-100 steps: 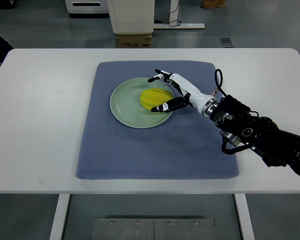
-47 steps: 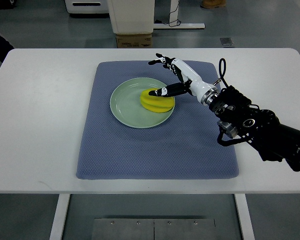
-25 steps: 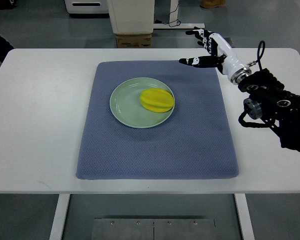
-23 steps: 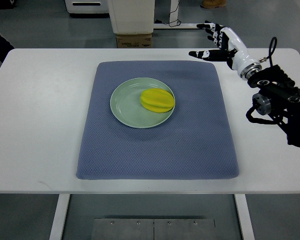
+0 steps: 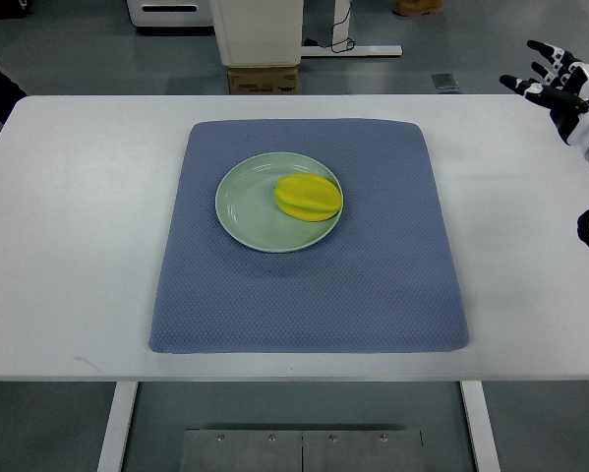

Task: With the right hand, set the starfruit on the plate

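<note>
A yellow starfruit (image 5: 308, 198) lies on the right half of a pale green plate (image 5: 247, 204). The plate sits on a blue-grey mat (image 5: 304, 285) on the white table. My right hand (image 5: 550, 79) is at the far right edge of the view, above the table's back right corner, well away from the plate. Its fingers are spread and hold nothing. The left arm does not show.
The white table (image 5: 78, 226) extends bare to the left and right of the mat. Beyond its far edge are a cardboard box (image 5: 263, 79) and a white cabinet base on the floor.
My right hand let go of the starfruit on the plate, lifted and drew back to the right and far edge. The starfruit stays on the plate.
</note>
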Controlling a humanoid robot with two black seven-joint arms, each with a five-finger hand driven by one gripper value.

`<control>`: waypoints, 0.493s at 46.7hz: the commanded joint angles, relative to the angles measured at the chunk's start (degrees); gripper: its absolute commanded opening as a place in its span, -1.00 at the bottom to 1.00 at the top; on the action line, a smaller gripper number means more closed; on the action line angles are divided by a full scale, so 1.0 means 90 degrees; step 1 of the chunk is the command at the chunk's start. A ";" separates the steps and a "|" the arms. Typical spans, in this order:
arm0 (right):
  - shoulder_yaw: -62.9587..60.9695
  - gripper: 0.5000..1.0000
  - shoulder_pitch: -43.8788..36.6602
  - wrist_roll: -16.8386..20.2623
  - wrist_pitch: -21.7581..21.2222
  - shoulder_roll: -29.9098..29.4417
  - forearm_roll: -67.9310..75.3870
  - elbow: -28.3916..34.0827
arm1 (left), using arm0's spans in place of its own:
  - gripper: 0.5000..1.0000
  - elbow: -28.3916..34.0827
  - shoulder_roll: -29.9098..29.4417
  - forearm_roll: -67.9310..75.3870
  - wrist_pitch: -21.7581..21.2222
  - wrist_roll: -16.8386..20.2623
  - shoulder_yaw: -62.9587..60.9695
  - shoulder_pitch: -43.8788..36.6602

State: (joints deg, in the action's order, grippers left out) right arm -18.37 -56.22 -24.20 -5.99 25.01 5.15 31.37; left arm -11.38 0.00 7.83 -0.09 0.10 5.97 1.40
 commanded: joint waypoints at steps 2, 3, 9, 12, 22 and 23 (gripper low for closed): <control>-0.0370 1.00 0.0231 0.0130 -0.0184 0.0189 0.0277 -0.0009 | 1.00 -0.0005 0.0000 0.0008 0.0000 -0.0001 0.0000 0.0000; -0.0487 1.00 0.0280 0.0169 -0.0233 0.0228 0.0316 -0.0009 | 1.00 0.0004 0.0000 0.0009 0.0000 -0.0001 0.0000 0.0000; -0.1151 1.00 0.0670 0.0325 -0.0506 0.0258 0.0453 -0.0009 | 1.00 -0.0005 0.0000 -0.0001 0.0000 -0.0001 0.0000 0.0000; -0.1463 1.00 0.0865 0.0355 -0.0575 0.0258 0.0453 0.0001 | 1.00 -0.0005 0.0000 -0.0001 0.0000 -0.0001 0.0000 0.0000; -0.1767 1.00 0.1149 0.0374 -0.0624 0.0258 0.0462 0.0011 | 1.00 0.0004 0.0000 -0.0001 0.0000 -0.0001 0.0000 0.0000; -0.1777 1.00 0.1169 0.0374 -0.0624 0.0258 0.0463 0.0011 | 1.00 -0.0005 0.0000 -0.0001 0.0000 -0.0001 0.0000 0.0000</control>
State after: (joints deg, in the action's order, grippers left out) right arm -34.24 -46.08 -20.84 -11.59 27.34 9.25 31.46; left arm -11.37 0.00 7.85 -0.09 0.09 5.98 1.40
